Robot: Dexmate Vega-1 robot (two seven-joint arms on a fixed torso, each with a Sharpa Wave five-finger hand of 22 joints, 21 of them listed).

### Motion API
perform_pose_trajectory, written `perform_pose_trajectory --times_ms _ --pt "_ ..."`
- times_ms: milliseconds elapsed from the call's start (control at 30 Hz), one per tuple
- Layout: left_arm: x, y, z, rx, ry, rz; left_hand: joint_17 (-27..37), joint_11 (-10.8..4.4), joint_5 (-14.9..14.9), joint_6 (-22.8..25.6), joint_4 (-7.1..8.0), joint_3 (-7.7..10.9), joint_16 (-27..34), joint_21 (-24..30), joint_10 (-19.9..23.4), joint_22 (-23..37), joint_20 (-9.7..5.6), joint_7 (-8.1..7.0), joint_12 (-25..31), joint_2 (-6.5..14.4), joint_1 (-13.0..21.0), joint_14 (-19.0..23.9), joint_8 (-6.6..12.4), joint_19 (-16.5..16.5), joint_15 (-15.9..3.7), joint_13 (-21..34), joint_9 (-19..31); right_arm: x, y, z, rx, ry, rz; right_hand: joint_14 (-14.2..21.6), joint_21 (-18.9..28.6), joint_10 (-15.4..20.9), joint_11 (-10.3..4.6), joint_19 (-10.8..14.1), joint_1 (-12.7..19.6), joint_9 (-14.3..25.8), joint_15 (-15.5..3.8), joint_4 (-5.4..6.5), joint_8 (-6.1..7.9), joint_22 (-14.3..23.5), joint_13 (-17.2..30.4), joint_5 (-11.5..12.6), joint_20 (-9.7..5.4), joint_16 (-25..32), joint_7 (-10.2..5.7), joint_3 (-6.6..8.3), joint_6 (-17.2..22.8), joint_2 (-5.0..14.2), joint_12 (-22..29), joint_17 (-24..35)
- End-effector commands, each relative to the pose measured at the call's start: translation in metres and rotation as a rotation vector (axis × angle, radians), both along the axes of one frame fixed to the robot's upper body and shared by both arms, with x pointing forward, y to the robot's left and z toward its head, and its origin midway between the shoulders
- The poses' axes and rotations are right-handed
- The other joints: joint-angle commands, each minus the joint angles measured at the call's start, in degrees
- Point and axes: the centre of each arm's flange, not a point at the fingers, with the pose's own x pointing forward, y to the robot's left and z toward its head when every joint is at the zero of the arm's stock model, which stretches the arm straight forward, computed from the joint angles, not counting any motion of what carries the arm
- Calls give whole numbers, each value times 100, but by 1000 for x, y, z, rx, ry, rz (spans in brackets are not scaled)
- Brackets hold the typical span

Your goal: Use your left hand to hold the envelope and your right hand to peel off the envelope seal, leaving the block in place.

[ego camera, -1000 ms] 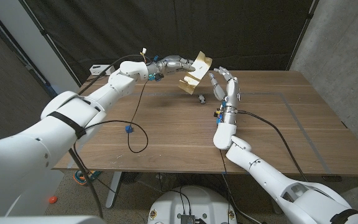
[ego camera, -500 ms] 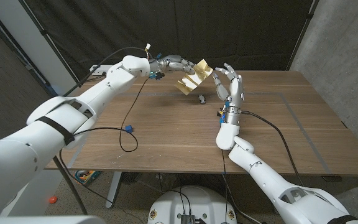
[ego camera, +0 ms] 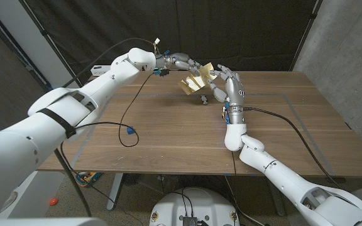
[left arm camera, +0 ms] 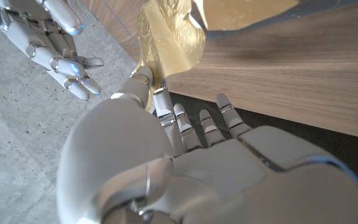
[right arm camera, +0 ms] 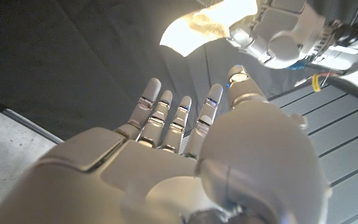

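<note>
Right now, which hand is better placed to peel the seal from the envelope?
The right hand: it is open and empty beside the envelope, fingers reaching toward it. The left hand already holds the envelope above the table.

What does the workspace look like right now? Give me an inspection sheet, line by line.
Surface: wooden table, brown.
Job's things: envelope, tan and crumpled, held above the table; small block lies on the table below it.
Clutter: small blue item on the table.
Hands: left hand grips the envelope; right hand, fingers spread, beside the envelope, contact unclear.
Cables: black cable along the right arm; another loops from the left arm.
Surroundings: dark curtain behind, concrete wall.
</note>
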Motion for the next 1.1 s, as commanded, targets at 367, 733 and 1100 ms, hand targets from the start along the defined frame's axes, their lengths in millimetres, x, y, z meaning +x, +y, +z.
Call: perform_pose_trajectory --times_ms 367,733,1100 --pt "-8 -17 13 95 -39 -61 72 -49 -79 346 54 75 -31 62 -164 20 -109 -566 -16 55 -49 -18 258 41 -133 86 138 6 1 2 -63 7 -78 4 4 -14 -30 3 -56 -17 -637 23 -49 30 -12 28 -419 38 -37 40 -94 60 42 23" --pt "-9 -26 16 189 -34 -75 85 -66 -160 428 17 87 -82 83 -177 27 -223 -531 36 8 -7 -58 232 49 -232 144 26 4 5 7 -60 -48 -90 132 51 125 -114 94 111 -52 -762 -66 -41 36 -30 82 -458 88 -42 146 -29 119 111 20" --pt "-12 -26 21 178 -41 -93 101 -75 -203 455 16 96 -110 99 -201 30 -244 -518 66 2 4 -82 202 53 -264 182 -40 10 11 8 -119 -27 -138 86 62 77 -106 81 130 -69 -737 -65 -38 38 -38 89 -461 70 -39 174 7 142 97 24"
